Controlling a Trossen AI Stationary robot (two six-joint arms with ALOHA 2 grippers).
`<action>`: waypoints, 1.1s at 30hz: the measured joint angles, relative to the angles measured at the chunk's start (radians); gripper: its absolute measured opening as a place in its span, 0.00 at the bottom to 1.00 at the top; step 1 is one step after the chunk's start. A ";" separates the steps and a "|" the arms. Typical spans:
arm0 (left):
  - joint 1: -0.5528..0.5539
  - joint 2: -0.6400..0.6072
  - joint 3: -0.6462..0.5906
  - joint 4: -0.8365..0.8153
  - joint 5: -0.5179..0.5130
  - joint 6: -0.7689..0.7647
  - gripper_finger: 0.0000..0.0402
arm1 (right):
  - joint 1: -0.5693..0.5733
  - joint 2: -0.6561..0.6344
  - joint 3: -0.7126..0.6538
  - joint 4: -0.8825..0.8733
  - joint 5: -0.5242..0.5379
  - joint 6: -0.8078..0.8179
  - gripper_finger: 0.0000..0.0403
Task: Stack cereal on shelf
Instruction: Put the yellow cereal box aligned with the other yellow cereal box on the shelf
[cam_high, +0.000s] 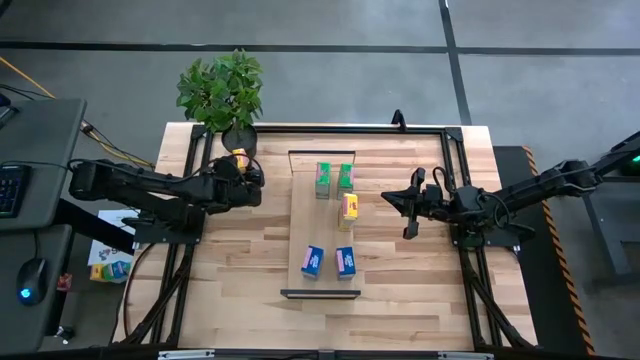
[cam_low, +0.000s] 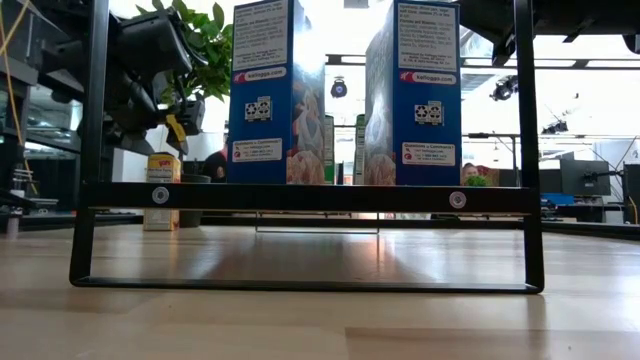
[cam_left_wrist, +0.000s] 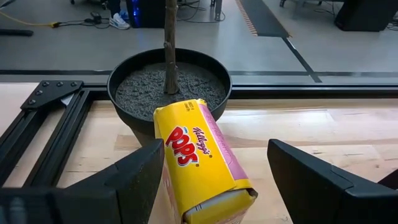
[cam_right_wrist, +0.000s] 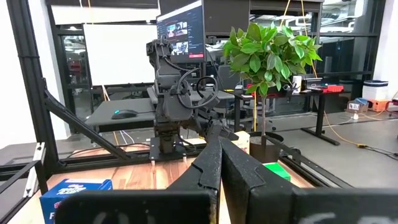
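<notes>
The shelf (cam_high: 322, 225) lies down the middle of the table; its near black bracket (cam_low: 300, 197) fills the low view. On it stand two green boxes (cam_high: 333, 178) at the far end, one yellow box (cam_high: 348, 208) mid-way and two blue boxes (cam_high: 328, 262) near the front. A second yellow box (cam_left_wrist: 199, 158) stands upright on the table by the plant pot. My left gripper (cam_left_wrist: 216, 149) is open above it, one finger on either side. My right gripper (cam_high: 388, 197) is shut, just right of the shelf's yellow box and apart from it. My left gripper comes at the yellow box from above, slanting toward the far edge. One finger (cam_left_wrist: 134, 177) lies right beside the box's side (cam_left_wrist: 166, 155), and I cannot tell whether it touches. The other finger stands well clear. The box stands on the table.
A potted plant (cam_high: 222, 95) stands at the table's far left, its pot (cam_left_wrist: 168, 87) just behind the yellow box. A black frame (cam_high: 452, 150) rims the table. Bare tabletop lies left and right of the shelf.
</notes>
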 joint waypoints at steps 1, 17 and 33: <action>0.000 0.000 0.000 0.000 0.000 0.000 0.69 | 0.000 0.000 0.000 0.000 0.000 0.000 0.00; 0.007 0.000 0.000 -0.004 -0.026 -0.038 0.69 | 0.000 0.000 0.000 0.016 0.046 0.017 0.01; 0.050 0.007 0.000 0.028 0.023 0.025 0.69 | 0.000 0.000 0.000 0.008 0.107 0.051 0.44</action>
